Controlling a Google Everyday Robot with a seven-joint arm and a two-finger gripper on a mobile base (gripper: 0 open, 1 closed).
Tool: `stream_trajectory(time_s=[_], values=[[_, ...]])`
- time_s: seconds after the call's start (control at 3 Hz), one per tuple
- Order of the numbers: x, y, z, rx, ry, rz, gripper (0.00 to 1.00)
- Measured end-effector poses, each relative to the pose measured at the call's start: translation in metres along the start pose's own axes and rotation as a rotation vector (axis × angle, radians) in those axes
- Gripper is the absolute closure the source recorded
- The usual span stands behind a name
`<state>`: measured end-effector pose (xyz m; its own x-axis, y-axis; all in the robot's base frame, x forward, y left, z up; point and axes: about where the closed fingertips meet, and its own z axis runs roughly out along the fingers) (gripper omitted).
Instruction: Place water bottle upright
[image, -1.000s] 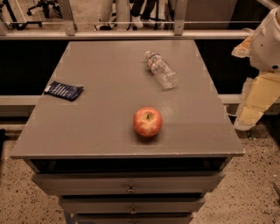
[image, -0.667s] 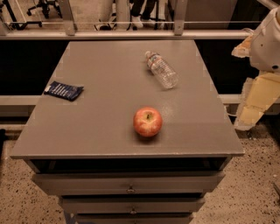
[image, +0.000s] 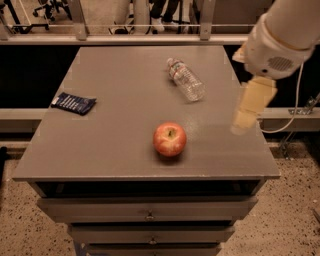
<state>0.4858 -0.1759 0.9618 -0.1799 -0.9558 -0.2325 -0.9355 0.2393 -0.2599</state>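
Observation:
The water bottle (image: 186, 80) is a small clear ribbed plastic bottle with a white cap. It lies on its side on the back part of the grey table (image: 110, 150), just right of centre, cap pointing toward the back left. My gripper (image: 248, 111) hangs from the white arm over the table's right edge. It is to the right of the bottle, nearer the front, apart from it and holding nothing that I can see.
A red apple (image: 169, 139) stands near the table's front, in front of the bottle. A dark blue packet (image: 74, 103) lies at the left edge. Drawers sit below the tabletop. A rail and chair legs are behind the table.
The arm has swung in from the right, so the gripper now hangs over the table's right edge, closer to the bottle. Bottle, apple and packet lie as before.

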Motion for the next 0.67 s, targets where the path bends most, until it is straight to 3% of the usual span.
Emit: stream_trajectory(time_s=[0.33, 0.67], values=[[-0.061, -0.067, 0.066, 0.033, -0.023, 0.035, 0.0], [-0.088, -0.11, 0.098, 0.064, -0.036, 0.099, 0.0]])
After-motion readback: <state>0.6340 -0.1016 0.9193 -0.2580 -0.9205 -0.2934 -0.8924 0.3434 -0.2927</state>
